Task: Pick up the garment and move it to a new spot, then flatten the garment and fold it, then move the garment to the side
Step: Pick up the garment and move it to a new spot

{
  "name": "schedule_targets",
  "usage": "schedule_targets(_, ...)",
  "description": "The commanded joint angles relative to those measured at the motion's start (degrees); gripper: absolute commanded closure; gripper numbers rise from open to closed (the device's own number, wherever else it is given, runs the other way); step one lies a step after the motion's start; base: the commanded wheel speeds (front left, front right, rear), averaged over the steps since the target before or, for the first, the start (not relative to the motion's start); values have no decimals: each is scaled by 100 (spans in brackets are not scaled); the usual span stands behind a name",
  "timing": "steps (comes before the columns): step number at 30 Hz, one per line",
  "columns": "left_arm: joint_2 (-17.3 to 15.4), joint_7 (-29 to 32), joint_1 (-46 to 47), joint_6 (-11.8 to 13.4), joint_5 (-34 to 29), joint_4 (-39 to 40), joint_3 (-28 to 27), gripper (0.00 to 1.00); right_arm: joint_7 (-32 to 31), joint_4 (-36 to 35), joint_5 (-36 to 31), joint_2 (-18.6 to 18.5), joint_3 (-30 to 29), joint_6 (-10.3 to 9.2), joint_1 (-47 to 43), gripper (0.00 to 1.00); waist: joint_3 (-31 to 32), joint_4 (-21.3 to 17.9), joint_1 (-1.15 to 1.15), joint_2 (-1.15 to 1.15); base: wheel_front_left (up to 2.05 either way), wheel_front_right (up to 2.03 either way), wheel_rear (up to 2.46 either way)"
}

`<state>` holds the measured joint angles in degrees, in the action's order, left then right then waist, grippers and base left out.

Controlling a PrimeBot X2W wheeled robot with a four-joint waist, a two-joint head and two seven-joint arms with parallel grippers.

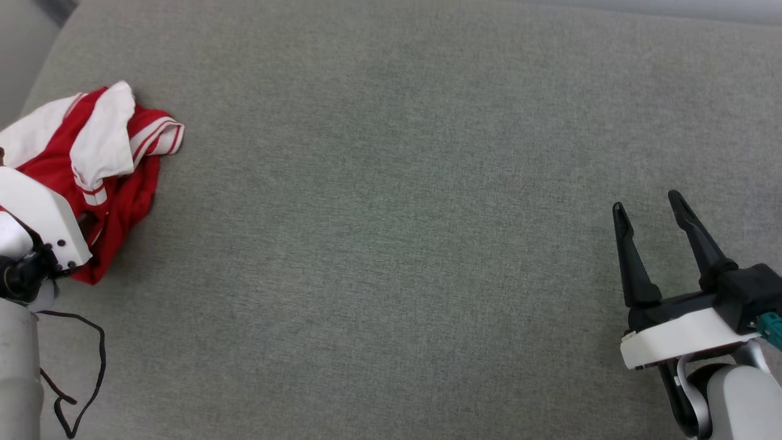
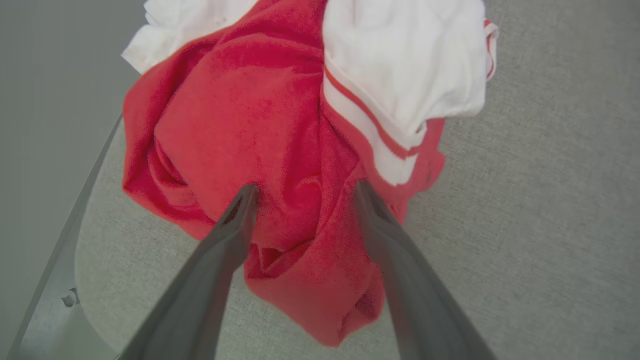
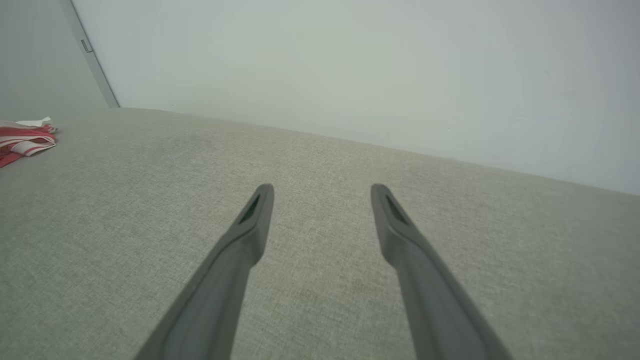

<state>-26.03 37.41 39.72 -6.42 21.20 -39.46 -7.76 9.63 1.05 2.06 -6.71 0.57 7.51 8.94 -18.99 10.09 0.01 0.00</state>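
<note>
Barely begun: my left gripper hangs wide over the crumpled red-and-white cloth garment; right gripper wide, far from it.

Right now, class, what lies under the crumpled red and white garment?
The grey cloth-covered surface lies under the garment, showing around the heap's edges. Whether anything else sits beneath the bunched folds cannot be seen; the cloth covers it.

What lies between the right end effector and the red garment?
Only bare grey fabric surface, seen in the head view, from the right end effector to the garment.
</note>
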Motion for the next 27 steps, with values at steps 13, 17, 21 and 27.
schedule_targets(13,212,556,-55,546,166,-319,-62,63,37,-113,220,-255,112,-4,394,0,-922,-378,-1,0,0,0,0)
schedule_targets(17,221,584,-144,631,164,-338,-49,100,51,-45,241,-254,85,-3,402,0,-858,-375,-1,0,0,0,0)
schedule_targets(21,71,276,-124,729,28,-145,-33,100,72,45,236,-205,70,-4,356,0,-637,-330,-1,0,0,0,0)
schedule_targets(27,-73,-582,98,735,-151,245,9,100,111,197,127,-63,58,-4,198,0,-66,-246,-1,0,0,0,0)
